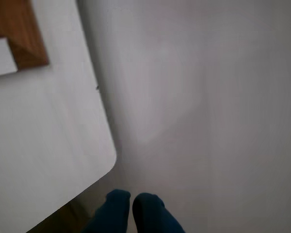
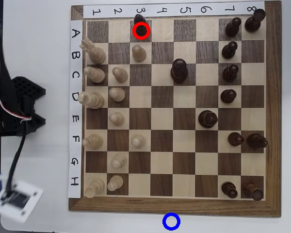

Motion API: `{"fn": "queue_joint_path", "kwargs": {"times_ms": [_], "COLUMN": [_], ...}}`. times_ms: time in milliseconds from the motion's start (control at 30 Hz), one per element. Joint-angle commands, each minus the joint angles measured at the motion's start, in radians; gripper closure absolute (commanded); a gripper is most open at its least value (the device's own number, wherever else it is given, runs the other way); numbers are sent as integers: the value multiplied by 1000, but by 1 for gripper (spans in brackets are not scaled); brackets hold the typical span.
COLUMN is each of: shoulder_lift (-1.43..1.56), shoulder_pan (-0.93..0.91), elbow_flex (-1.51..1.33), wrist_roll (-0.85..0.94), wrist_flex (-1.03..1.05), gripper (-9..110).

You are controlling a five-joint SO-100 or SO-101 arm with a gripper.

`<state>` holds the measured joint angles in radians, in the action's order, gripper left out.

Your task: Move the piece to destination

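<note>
In the overhead view a wooden chessboard (image 2: pixel 176 206) is filling most of the frame, and white paper strips are carrying handwritten labels: the numbers 1 to 8 (image 2: pixel 172 9) are running along the top edge, and the letters A to H (image 2: pixel 75 108) are going down the left edge. The piece (image 2: pixel 141 31), a small dark pawn, is standing on the square in row A, column 3, near the top of the frame, and a red ring (image 2: pixel 141 30) is lying around it. The destination (image 2: pixel 171 221), a blue ring, is sitting on the white table (image 2: pixel 48 58) just below the bottom edge of the board, well apart from the piece. Pale pieces are standing on the left columns and dark ones mostly on the right. The arm (image 2: pixel 12 111) is showing at the left edge, off the board. In the wrist view the gripper (image 1: pixel 131 200) is entering from the bottom; its blue fingers (image 1: pixel 114 206) are standing close together with only a thin gap, holding nothing.
</note>
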<state>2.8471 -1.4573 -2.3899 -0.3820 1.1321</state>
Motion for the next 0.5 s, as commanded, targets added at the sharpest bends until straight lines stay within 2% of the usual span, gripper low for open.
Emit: {"fn": "queue_joint_path", "kwargs": {"times_ms": [0,267,467], "shoulder_lift": [-288,-463,-471], "shoulder_pan": [190,440,620], "elbow_flex": [736,1111,1131], "wrist_roll": [-321,-693,-888], "wrist_flex": [-23,23,-78], "gripper": [101,101,101]}}
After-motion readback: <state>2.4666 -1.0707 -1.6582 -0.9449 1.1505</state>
